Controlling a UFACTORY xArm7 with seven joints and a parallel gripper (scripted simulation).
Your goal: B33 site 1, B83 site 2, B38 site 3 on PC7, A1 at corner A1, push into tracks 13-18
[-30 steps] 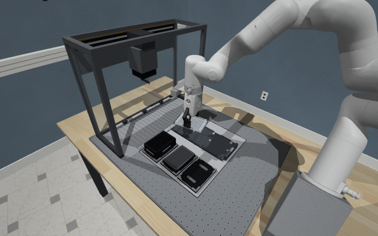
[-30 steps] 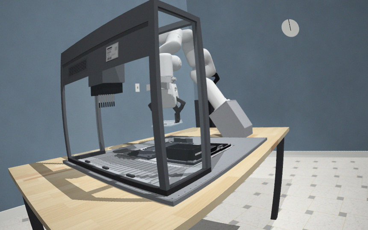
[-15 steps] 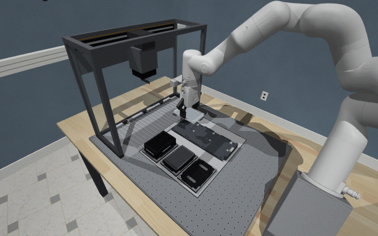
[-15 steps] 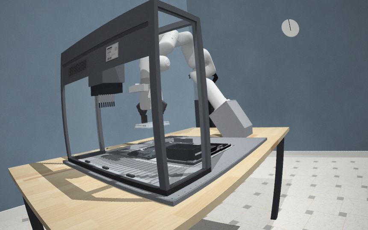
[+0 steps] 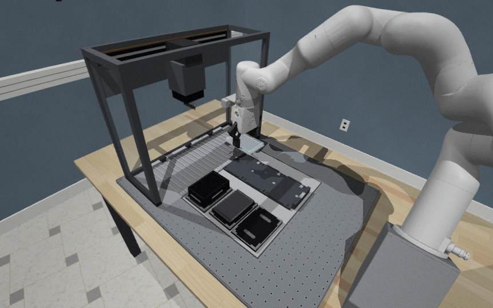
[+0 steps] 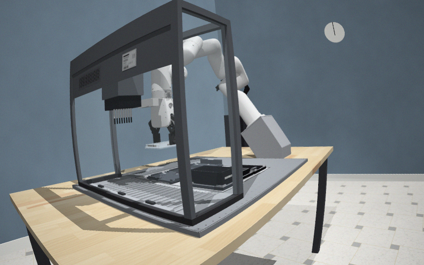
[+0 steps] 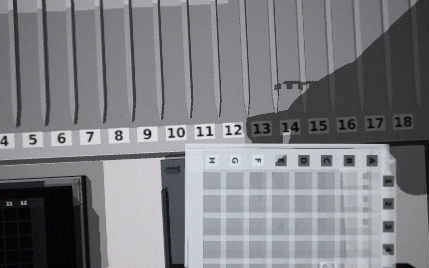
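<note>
One plate, B38 (image 5: 251,144), is gripped by the gripper (image 5: 235,142) above PC7 (image 5: 269,180)'s far end; none seated, B33 (image 5: 233,206) and B83 (image 5: 208,187) remain nested.

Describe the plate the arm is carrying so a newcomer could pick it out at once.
Start at the tall dark instrument frame on the wooden table, then follow the white arm down to its gripper beside the frame's far corner. The pale, translucent 96-well plate B38 is clamped there, held in the air above the dark carrier PC7. The other two plates are black and sit in nests.
</note>
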